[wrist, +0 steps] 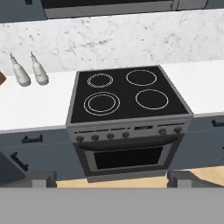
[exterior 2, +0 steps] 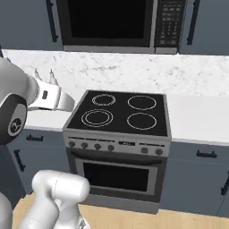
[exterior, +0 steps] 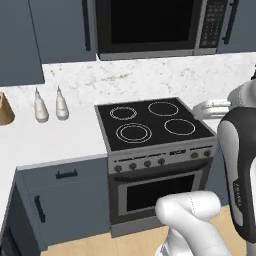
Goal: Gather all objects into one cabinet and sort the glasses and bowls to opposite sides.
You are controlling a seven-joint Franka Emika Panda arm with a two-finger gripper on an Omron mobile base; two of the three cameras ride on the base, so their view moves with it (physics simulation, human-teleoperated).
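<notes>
The glasses and the bowls are out of view. Slate-blue wall cabinets [exterior: 60, 27] with long black bar handles [exterior: 87, 25] hang on both sides of the microwave, and their doors are shut. In the hand view my gripper [wrist: 112, 179] is open, its two fingertips [wrist: 42, 178] wide apart with nothing between them. It is held back from the stove, looking down at the black cooktop [wrist: 127, 92]. My white hand [exterior 2: 49, 98] hovers in front of the stove.
A microwave [exterior: 150, 25] hangs above the stove [exterior: 155, 125]. Two white bottles [exterior: 50, 106] stand on the white counter [exterior: 50, 137] to the left. A tan object [exterior: 4, 111] is cut off by the left edge. Base units with short black pulls [exterior: 66, 174] sit below.
</notes>
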